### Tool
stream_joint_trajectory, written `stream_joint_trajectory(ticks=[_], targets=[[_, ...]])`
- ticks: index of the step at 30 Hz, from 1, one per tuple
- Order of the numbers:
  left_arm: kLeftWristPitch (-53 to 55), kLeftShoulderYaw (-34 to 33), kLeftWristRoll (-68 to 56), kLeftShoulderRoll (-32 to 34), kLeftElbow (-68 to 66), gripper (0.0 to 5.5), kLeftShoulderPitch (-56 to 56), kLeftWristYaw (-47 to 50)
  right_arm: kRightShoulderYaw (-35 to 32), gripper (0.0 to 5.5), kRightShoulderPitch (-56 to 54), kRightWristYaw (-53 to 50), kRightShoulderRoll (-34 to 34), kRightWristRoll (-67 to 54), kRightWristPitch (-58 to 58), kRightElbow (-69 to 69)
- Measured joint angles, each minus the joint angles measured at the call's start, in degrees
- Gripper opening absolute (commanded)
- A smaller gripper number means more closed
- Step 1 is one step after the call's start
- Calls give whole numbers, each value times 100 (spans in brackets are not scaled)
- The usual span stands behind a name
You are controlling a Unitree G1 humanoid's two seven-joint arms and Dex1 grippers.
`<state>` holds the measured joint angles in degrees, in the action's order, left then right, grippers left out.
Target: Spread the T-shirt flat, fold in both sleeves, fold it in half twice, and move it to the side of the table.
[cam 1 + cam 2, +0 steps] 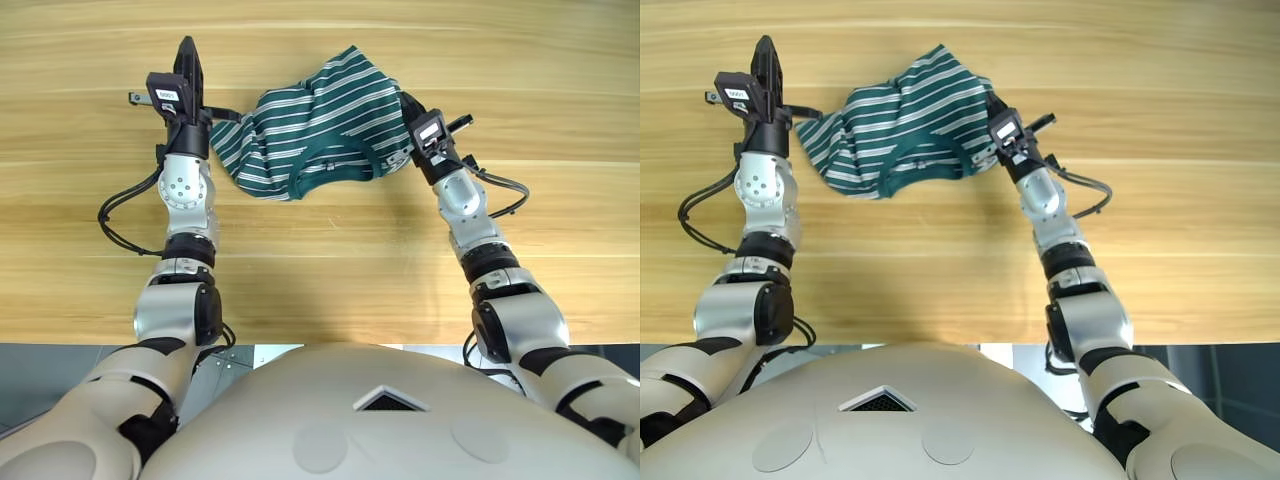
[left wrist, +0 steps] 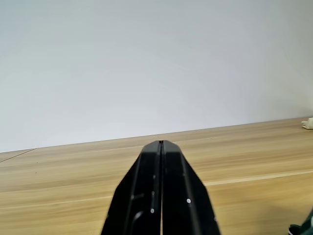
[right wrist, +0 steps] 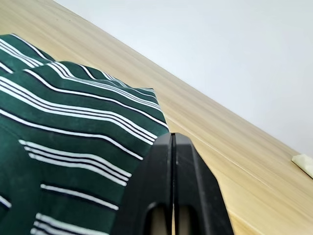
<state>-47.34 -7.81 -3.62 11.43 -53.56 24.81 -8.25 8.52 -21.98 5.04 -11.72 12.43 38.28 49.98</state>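
Your robot has two arms of the same build. The left arm (image 1: 175,310) and the right arm (image 1: 515,325) are chains of rounded silver-grey housings parted by black rings, widening toward smooth, pale shoulder shells. A round cap (image 1: 181,190) on the left forearm bears a ring of small dark screw holes. A thin black cable (image 1: 103,213) loops out beside the left forearm, and a second cable (image 1: 524,192) loops beside the right. Each wrist carries a black box: the left box (image 1: 165,95) and the right box (image 1: 430,130) both wear a white label. The left gripper (image 2: 161,143) and the right gripper (image 3: 172,134) are matte black wedges, each made of two flat fingers with a thin seam between them. The left one's fingers show small pale dots.
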Motion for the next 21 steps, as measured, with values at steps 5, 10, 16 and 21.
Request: stream_joint_trajectory(ticks=[5, 10, 16, 21], targets=[[0, 0, 0, 0, 1, 0, 0, 0, 49, 2, 0, 4, 0, 8, 0, 11], [0, 0, 0, 0, 1, 0, 0, -1, 99, 2, 0, 7, 0, 15, 0, 65], [-73, 137, 349, 105, 0, 0, -20, 59, 156, 2, 2, 84, -108, 120, -1, 80], [-709, 950, 123, 455, 771, 0, -688, -1563, 477, 2, 458, 1316, -623, 9, 337, -462]])
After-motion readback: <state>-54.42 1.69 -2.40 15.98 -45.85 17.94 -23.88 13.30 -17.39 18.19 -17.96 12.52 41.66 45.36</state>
